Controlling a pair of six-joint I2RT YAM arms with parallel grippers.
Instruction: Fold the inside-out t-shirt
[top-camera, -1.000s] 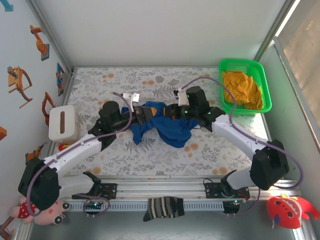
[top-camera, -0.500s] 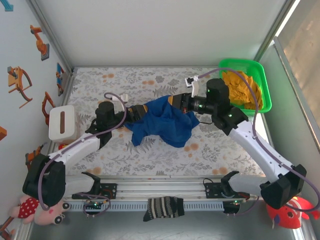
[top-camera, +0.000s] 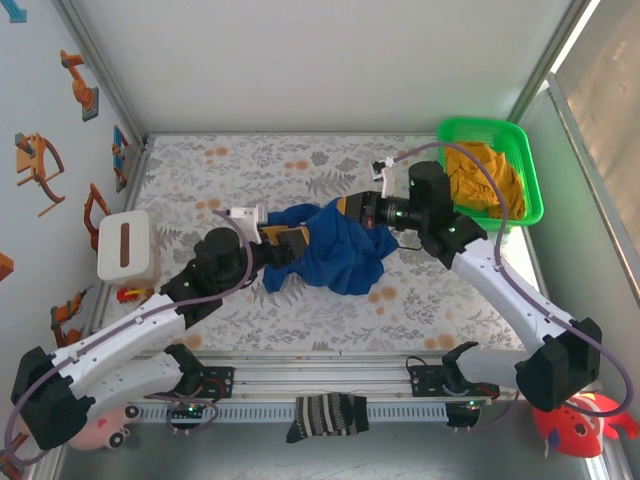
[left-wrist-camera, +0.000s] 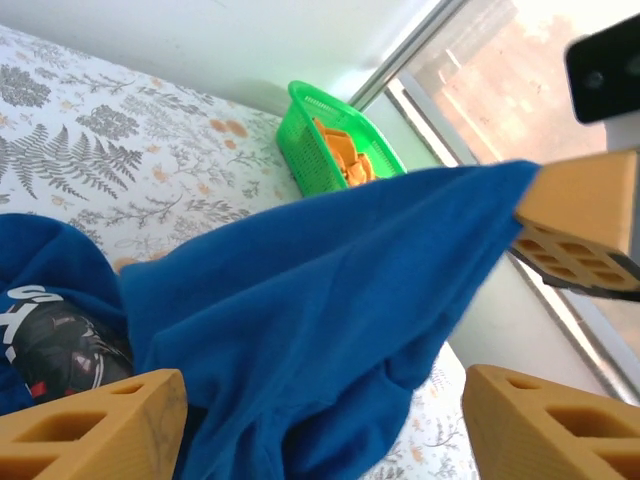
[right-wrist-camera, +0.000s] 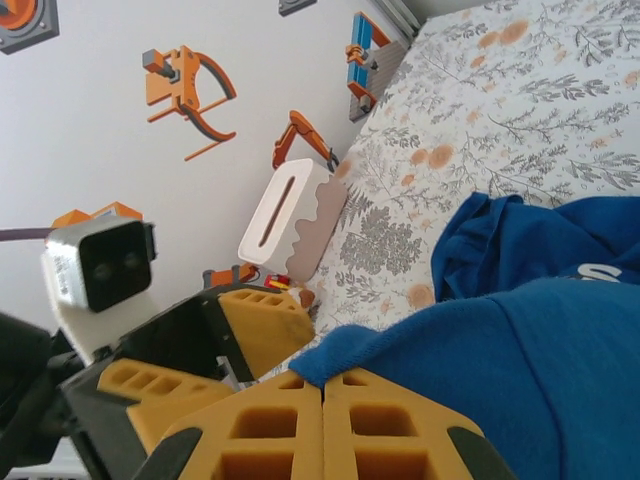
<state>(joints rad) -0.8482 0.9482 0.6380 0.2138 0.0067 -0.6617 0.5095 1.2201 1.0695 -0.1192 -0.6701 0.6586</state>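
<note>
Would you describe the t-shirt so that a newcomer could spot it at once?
Start at the middle of the floral table. The bunched royal-blue t-shirt sits there, one edge pinched by the right gripper; it is blue, unlike the orange-yellow cloth in the green basket.

T-shirt (top-camera: 335, 250) in middle of table (top-camera: 300, 160). Left gripper (top-camera: 285, 243) at its left edge, right gripper (top-camera: 350, 207) at its far edge. Basket (top-camera: 450, 135) in far right corner, cloth (top-camera: 485, 178) inside. Tissue box (top-camera: 124, 246) at left edge. Sock (top-camera: 327, 414) at near edge, centre.
</note>
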